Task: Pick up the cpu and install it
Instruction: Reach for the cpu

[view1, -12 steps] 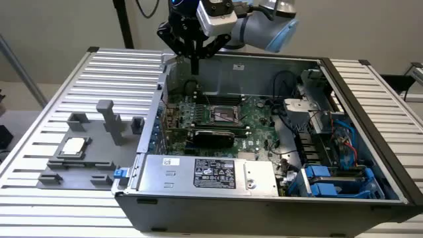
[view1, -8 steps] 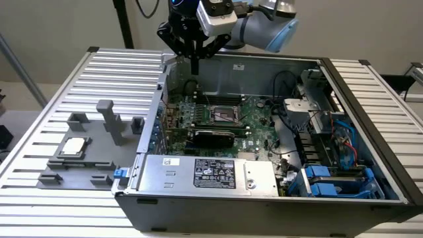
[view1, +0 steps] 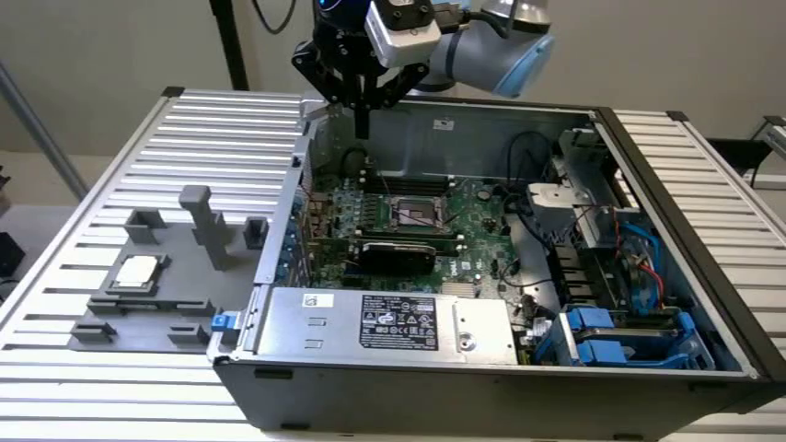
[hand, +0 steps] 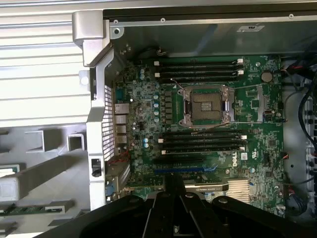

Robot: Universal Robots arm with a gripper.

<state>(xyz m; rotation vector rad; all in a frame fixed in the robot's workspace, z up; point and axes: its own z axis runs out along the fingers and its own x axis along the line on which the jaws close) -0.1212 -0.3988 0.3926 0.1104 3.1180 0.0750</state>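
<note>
open computer case [view1: 491, 396], green motherboard [view1: 473, 204], power supply [view1: 393, 322], grey fixture blocks [view1: 204, 221], ribbed table [view1: 74, 387]

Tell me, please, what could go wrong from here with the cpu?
1. The claw is shut and empty above the case; lowered shut onto the cpu, it may push the chip off its grey fixture.
2. The fixture's tall post stands near the cpu; the claw could strike it.
3. The socket lies open; a tilted chip might damage it.

You have the cpu [view1: 138, 269] lying on the fixture [view1: 184, 287], at the exterior view's left of the case [view1: 491, 396]. The socket [view1: 418, 215] sits inside it.
</note>
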